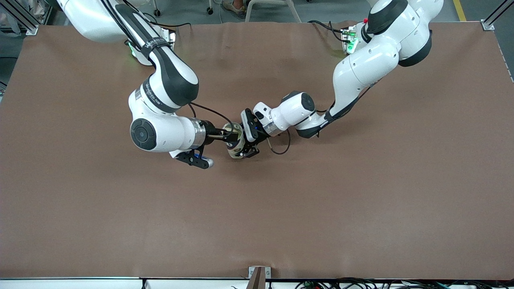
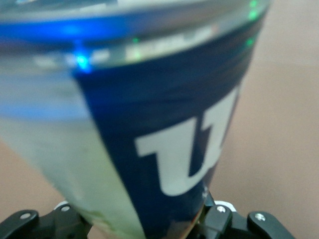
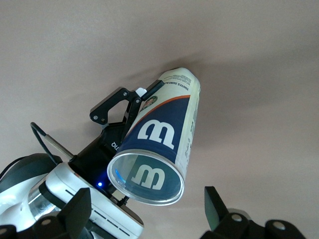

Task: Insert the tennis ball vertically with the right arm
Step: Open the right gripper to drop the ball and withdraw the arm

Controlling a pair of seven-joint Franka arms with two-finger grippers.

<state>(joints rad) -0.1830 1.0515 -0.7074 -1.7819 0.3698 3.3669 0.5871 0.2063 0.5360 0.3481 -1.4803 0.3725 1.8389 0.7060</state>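
A tennis ball can (image 1: 235, 143) with a blue and cream label is held up in my left gripper above the table's middle. It is tilted, with its open rim up. My left gripper (image 1: 245, 151) is shut on the can's lower part. The can fills the left wrist view (image 2: 164, 149), between the left fingers (image 2: 219, 215). My right gripper (image 1: 224, 134) is just over the can's rim. In the right wrist view its fingers (image 3: 215, 205) are open and empty, above the can's mouth (image 3: 147, 177). No tennis ball shows in any view.
Brown table (image 1: 361, 200) all round the two hands. A thin black cable (image 1: 281, 149) loops from the left wrist beside the can. The right arm's elbow (image 1: 160, 132) hangs low toward the right arm's end.
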